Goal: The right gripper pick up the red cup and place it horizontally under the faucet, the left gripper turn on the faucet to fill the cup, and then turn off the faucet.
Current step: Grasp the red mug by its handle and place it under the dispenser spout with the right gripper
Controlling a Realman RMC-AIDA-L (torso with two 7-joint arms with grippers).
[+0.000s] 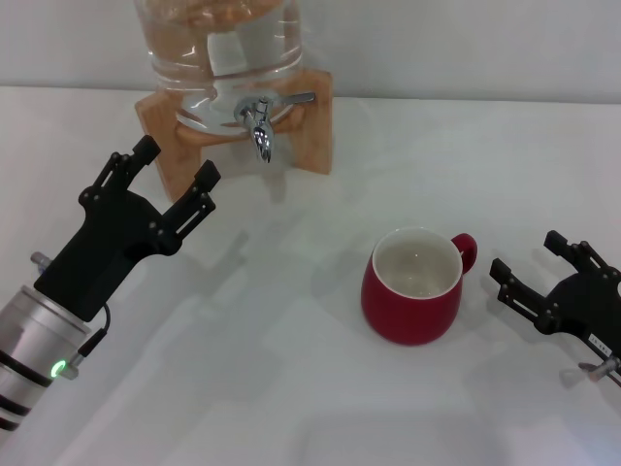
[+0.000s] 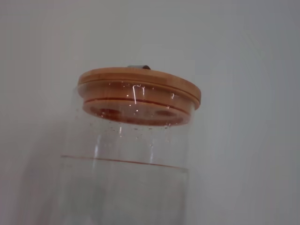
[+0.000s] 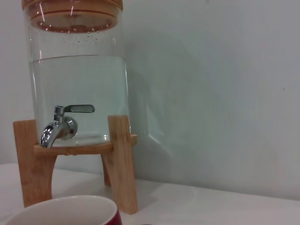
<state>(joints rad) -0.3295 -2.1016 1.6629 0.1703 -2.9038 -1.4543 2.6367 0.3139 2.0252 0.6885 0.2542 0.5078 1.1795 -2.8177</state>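
Observation:
The red cup [image 1: 415,288] stands upright on the white table, right of centre, its handle turned toward the right gripper [image 1: 537,268]. That gripper is open, a short way to the cup's right and not touching it. Only the cup's rim [image 3: 65,211] shows in the right wrist view. The chrome faucet [image 1: 260,121] sticks out of the glass jar [image 1: 218,44] at the back, lever sideways, spout down; it also shows as the faucet [image 3: 61,125] in the right wrist view. The left gripper [image 1: 175,170] is open, left of the faucet, in front of the wooden stand [image 1: 310,126].
The jar holds water and has a wooden lid [image 2: 139,89]. A pale wall [image 3: 211,93] stands right behind the jar. Bare white table [image 1: 272,369] lies between the two arms and in front of the stand.

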